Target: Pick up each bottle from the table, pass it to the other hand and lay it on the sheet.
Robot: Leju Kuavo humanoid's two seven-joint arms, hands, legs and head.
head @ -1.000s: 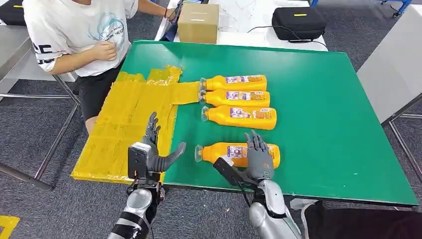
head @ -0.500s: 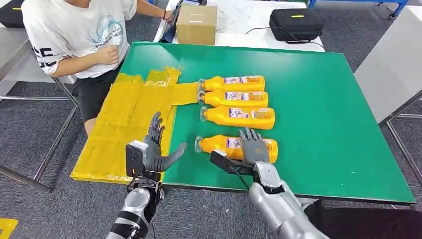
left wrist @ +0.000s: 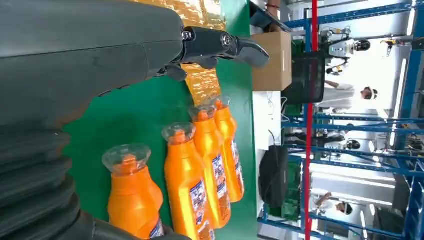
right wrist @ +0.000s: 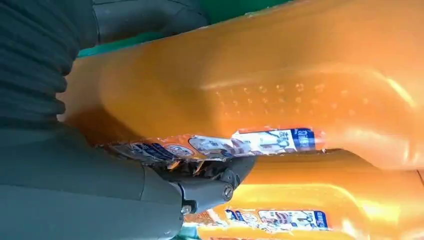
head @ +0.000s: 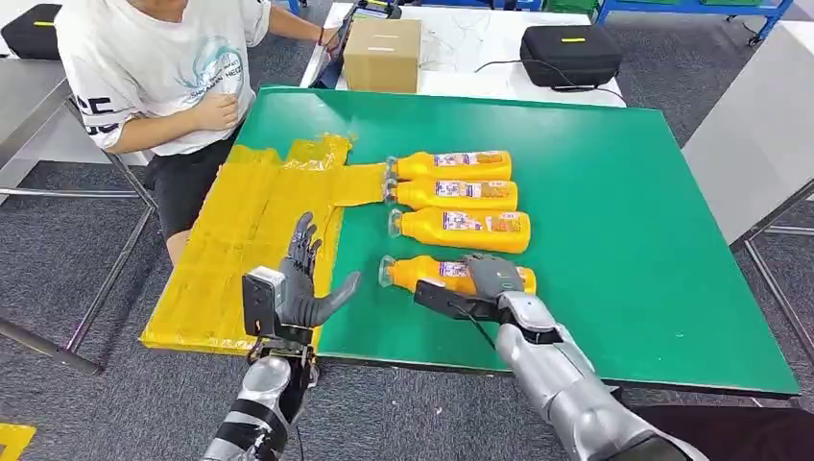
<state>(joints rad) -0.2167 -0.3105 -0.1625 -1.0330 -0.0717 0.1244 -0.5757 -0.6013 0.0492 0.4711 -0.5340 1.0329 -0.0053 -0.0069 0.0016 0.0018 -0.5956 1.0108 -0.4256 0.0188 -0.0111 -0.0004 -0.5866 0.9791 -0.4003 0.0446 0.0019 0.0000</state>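
Beside three more bottles [head: 451, 195], right hand [head: 491, 277] covers nearest bottle [head: 424, 272].

Head cam sits high, looks forward and down over the green table [head: 614, 192], whole top in frame. Left wrist cam rides behind the left hand [left wrist: 90, 55], turned sideways, facing across the table toward the far edge (shelving beyond). Right wrist cam is pressed right up to the nearest bottle [right wrist: 280, 85]. All three share the bottle row [head: 456, 206].
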